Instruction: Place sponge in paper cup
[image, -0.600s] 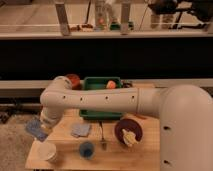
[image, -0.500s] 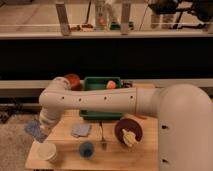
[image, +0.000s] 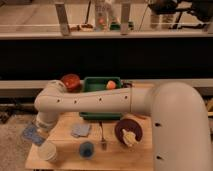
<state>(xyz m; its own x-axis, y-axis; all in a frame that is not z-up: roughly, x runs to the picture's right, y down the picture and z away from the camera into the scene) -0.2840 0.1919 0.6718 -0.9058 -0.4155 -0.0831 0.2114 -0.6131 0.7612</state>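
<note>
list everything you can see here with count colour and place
table: 1, wood, centre
gripper tip: 1, blue, just off the left edge
paper cup: 1, cream, front left
blue cup: 1, blue, front, right of paper cup
pad: 1, grey-blue, behind blue cup
tray: 1, green, back middle
round thing: 1, orange, in tray
bowl: 1, red-brown, back left
plate: 1, dark red, front right
arm: 1, white, across the table
gripper: 1, left edge, shut, empty
</note>
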